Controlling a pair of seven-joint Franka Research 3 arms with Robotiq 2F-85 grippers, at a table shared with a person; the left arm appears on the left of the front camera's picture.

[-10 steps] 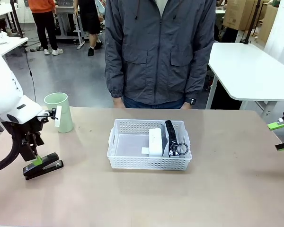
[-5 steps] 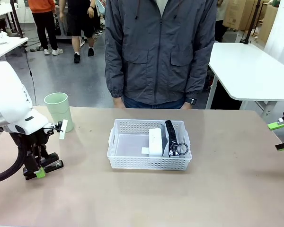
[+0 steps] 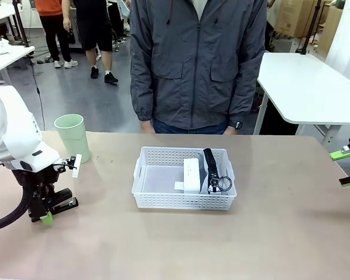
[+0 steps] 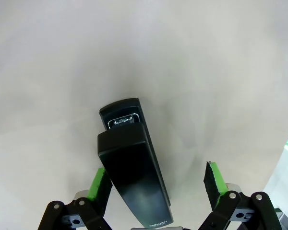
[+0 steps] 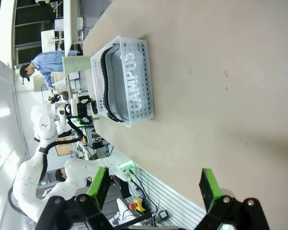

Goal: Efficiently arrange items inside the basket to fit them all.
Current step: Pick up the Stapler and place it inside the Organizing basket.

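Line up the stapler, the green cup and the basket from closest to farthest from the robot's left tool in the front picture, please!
1. Black stapler: right at the left tool, between its open jaws.
2. Pale green cup: farther back, on the left side.
3. White basket: in the middle, off to the tool's right.

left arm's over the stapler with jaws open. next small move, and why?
Probably close the left gripper on the black stapler. Its open jaws straddle the stapler's body, with the pads low beside it on the table. The stapler lies nearer one pad, so it may shift a little as they close. It is outside the basket, which has bare floor on its left side.
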